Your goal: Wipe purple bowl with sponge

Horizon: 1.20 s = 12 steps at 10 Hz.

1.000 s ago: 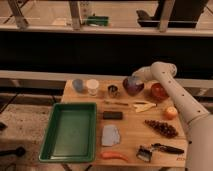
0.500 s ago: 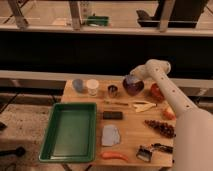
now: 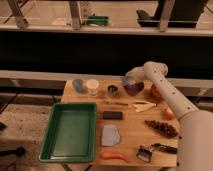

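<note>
The purple bowl (image 3: 133, 88) is dark purple. It is at the back right of the wooden table (image 3: 130, 142), standing upright. My gripper (image 3: 129, 80) comes in from the right and is shut above the bowl. The white arm bends over it. A dark rectangular sponge (image 3: 112, 115) lies flat in the middle of the table, in front of the bowl and apart from the gripper.
A green tray (image 3: 52, 137) fills the left side. A blue cup (image 3: 78, 85), white cup (image 3: 92, 87) and metal cup (image 3: 113, 90) stand at the back. An orange-red bowl (image 3: 156, 93), grapes (image 3: 161, 128), carrot (image 3: 114, 156), blue-grey cloth (image 3: 110, 135) and brush (image 3: 149, 151) are also here.
The arm's elbow has moved slightly left. The bowl has stayed at about the same spot, still standing on the table.
</note>
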Motion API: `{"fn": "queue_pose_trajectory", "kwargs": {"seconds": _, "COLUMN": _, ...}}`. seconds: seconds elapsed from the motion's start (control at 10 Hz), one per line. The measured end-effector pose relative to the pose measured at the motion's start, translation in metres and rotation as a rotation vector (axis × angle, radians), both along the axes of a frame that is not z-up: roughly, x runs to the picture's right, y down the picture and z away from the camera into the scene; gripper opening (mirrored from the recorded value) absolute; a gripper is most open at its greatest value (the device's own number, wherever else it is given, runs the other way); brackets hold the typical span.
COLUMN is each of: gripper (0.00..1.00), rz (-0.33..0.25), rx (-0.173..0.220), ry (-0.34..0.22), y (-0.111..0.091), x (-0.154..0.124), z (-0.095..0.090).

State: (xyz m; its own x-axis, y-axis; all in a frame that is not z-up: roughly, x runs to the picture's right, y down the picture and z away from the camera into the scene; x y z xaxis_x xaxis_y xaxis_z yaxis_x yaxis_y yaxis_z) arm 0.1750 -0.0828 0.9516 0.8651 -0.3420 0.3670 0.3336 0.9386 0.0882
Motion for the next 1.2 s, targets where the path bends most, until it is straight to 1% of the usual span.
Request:
{"fn": "queue_pose_trajectory", "kwargs": {"seconds": 0.1, "gripper": 0.00, "rz": 0.001, "rx": 0.000, "ry": -0.009, "y": 0.003, "x": -0.001, "z": -0.004}}
{"fn": "queue_pose_trajectory", "kwargs": {"seconds": 0.3, "gripper": 0.00, "rz": 0.007, "rx": 0.000, "ry": -0.016, "y": 0.010, "x": 0.006, "z": -0.015}}
{"fn": "queue_pose_trajectory", "kwargs": {"seconds": 0.4, "gripper": 0.00, "rz": 0.018, "rx": -0.007, "ry": -0.021, "y": 0.018, "x": 0.014, "z": -0.024}}
{"fn": "queue_pose_trajectory", "kwargs": {"seconds": 0.7, "gripper": 0.00, "rz": 0.028, "rx": -0.027, "ry": -0.029, "y": 0.036, "x": 0.026, "z": -0.038}}
{"fn": "queue_pose_trajectory", "kwargs": {"seconds": 0.9, "gripper": 0.00, "rz": 0.031, "rx": -0.035, "ry": -0.023, "y": 0.041, "x": 0.033, "z": -0.040}}
{"fn": "queue_pose_trajectory", "kwargs": {"seconds": 1.2, "gripper": 0.00, "rz": 0.030, "rx": -0.027, "ry": 0.004, "y": 0.034, "x": 0.043, "z": -0.033}}
